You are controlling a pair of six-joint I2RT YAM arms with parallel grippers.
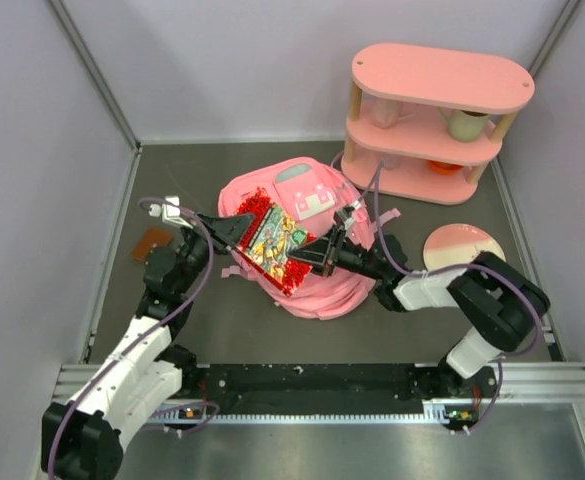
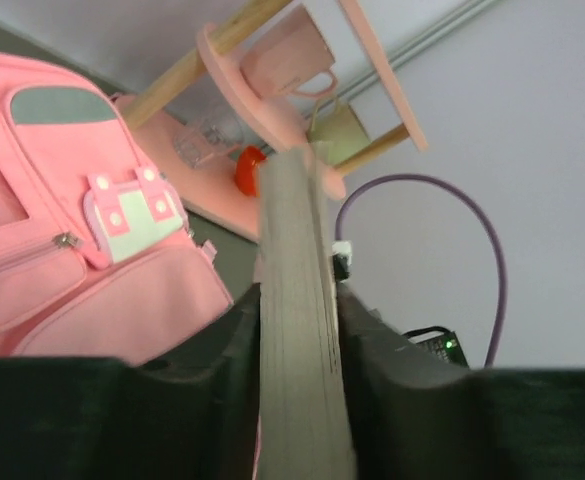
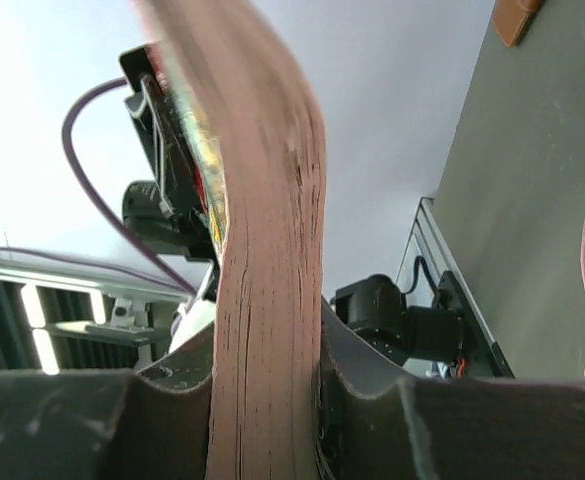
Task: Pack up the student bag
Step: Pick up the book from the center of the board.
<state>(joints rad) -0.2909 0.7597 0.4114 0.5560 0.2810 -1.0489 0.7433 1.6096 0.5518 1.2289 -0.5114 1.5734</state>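
The student bag [image 1: 322,292], a pink backpack, lies in the middle of the table with its front pockets [image 2: 62,240] facing up. Above it hangs a thick book [image 1: 272,245] with a red, colourful cover, tilted and held at its right end. My left gripper [image 1: 234,228] is opening around its left edge; in the left wrist view the page block [image 2: 294,200] runs up between the jaws [image 2: 297,300]. My right gripper [image 1: 317,255] is shut on the book's right edge, and the pages [image 3: 272,220] fill the gap between its jaws [image 3: 267,335].
A pink oval shelf unit [image 1: 432,120] stands at the back right with a cup [image 1: 467,123] and an orange item [image 1: 444,167] on its shelves. A pink plate [image 1: 462,245] lies right of the bag. A small brown item [image 1: 154,242] lies at the left. Walls close in the table.
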